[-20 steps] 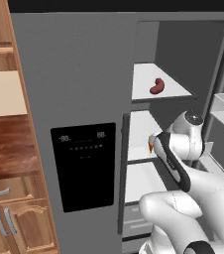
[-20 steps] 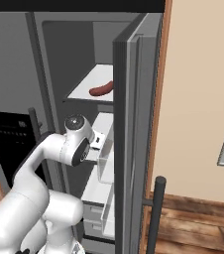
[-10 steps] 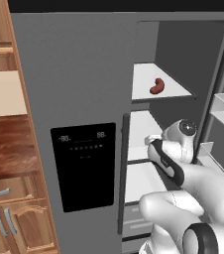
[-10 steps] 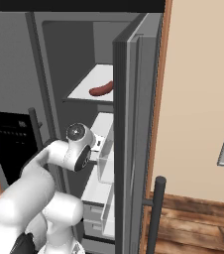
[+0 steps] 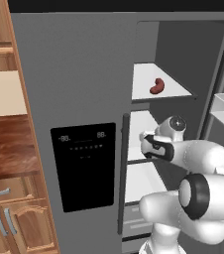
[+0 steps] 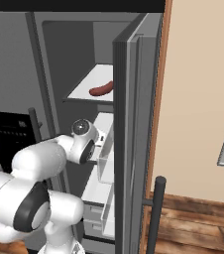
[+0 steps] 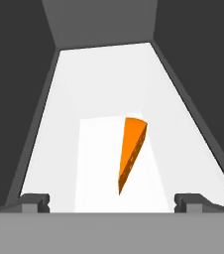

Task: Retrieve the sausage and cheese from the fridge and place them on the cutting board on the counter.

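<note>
Lower and deeper than a second ago, my gripper (image 7: 112,201) has pushed into the fridge (image 5: 84,89), level with the middle shelf. Its fingers (image 7: 34,201) are spread wide, touching nothing. The cheese (image 7: 130,149) lies just ahead, between them. The sausage (image 5: 157,86) rests one shelf above my hand.

The arm's own wrist hides the gripper in both base views (its fingertips (image 7: 34,201) barely rise into the hand view). The fridge (image 5: 79,89) door (image 6: 134,139) covers one end of the sausage (image 6: 101,89).
</note>
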Controlling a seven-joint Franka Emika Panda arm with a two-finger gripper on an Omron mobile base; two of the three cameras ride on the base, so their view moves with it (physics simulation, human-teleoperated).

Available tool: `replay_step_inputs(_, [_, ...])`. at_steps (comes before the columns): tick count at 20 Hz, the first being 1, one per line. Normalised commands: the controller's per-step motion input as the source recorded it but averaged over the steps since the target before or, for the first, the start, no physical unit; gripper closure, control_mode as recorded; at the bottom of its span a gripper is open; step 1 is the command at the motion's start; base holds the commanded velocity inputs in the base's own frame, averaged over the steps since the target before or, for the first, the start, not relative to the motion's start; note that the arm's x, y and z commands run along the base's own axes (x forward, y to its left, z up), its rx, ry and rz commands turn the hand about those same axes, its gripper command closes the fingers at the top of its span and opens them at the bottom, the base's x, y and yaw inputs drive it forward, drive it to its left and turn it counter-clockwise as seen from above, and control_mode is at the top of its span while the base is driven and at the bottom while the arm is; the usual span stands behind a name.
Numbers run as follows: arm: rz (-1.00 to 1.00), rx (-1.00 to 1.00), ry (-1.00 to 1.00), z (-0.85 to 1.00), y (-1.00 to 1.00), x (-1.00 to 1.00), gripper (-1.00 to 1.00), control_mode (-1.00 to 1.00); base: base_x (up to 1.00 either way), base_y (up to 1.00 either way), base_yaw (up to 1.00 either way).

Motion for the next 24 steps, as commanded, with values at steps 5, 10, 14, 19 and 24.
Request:
replay_step_inputs(5, [0.00,0.00,0.10,-0.02,-0.06,0.43,-1.00,-1.00,0.00,0.00,0.00])
replay_step_inputs(10, [0.00,0.00,0.10,-0.18,-0.02,0.18,-1.00,-1.00,0.00,0.00,0.00])
replay_step_inputs(14, [0.00,0.00,0.09,-0.27,-0.07,0.14,-1.00,-1.00,0.00,0.00,0.00])
replay_step_inputs(19, [0.00,0.00,0.05,-0.27,-0.13,0.07,-1.00,-1.00,0.00,0.00,0.00])
replay_step_inputs(24, [0.00,0.00,0.00,-0.24,-0.08,0.07,-1.00,-1.00,0.00,0.00,0.00])
